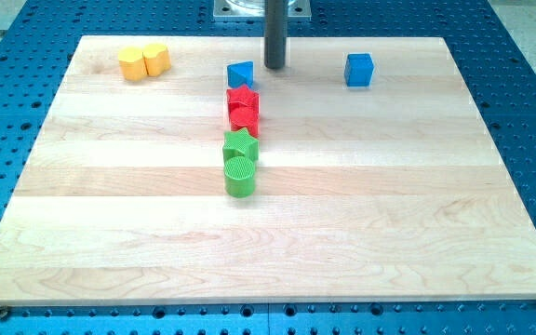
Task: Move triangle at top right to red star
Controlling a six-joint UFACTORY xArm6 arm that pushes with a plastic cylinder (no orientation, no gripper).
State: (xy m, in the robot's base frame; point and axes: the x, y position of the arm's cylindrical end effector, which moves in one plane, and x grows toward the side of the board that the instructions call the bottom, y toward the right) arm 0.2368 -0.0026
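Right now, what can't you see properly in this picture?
- The rod's top: cut off by the view's top edge. My tip shows, just right of the blue triangle.
- Two red blocks: pressed together, shapes unclear.
- Two yellow blocks: touching, too small to tell shapes.
- Green blocks: front one hides part of the rear.

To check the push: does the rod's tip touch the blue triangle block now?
Apart. The camera view shows bare wood between my tip and the blue triangle; the tip stands just to the view's right of it. The triangle sits directly above the red star.
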